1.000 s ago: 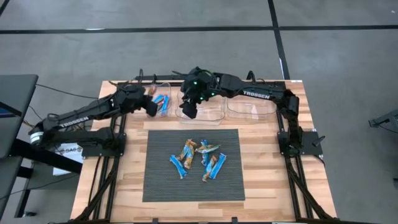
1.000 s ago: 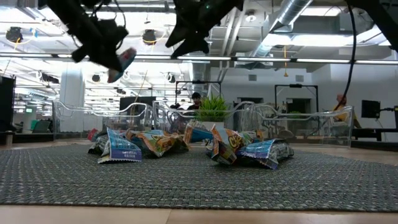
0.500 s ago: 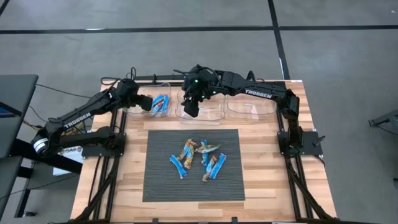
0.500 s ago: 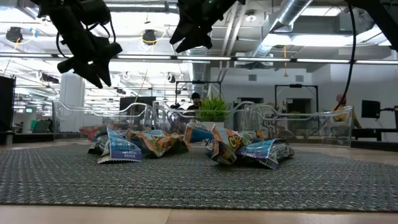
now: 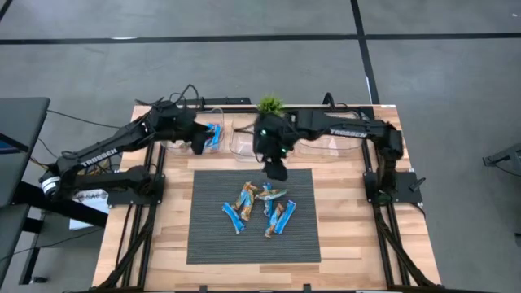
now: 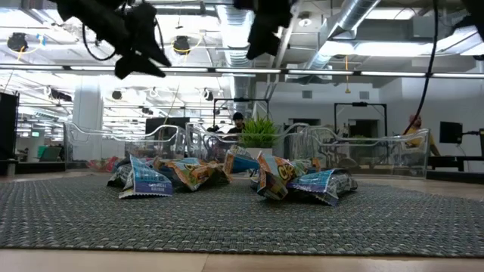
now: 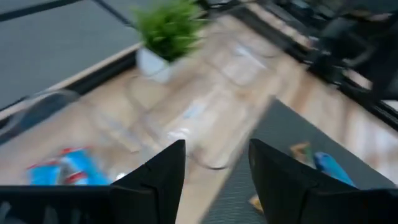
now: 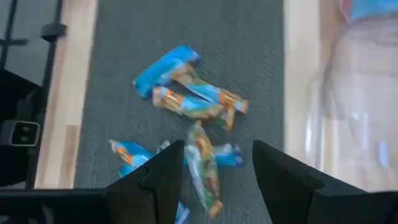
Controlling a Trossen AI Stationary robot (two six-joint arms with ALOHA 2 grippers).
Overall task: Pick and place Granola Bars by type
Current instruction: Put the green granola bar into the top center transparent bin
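- Wooden table (image 5: 342,236), light planks, seen from above.
- Dark ribbed mat (image 5: 212,240) laid flat on the middle of the table.
- Clear plastic bins (image 5: 326,145) set in a row along the far edge, beside the mat.
- Small green potted plant (image 5: 269,105) placed at the far edge, behind the bins.
- Granola Bars (image 5: 259,207) scattered in a loose heap on the mat.

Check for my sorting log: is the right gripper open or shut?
Open: the right gripper's dark fingers stand apart, empty, above the bars on the mat.
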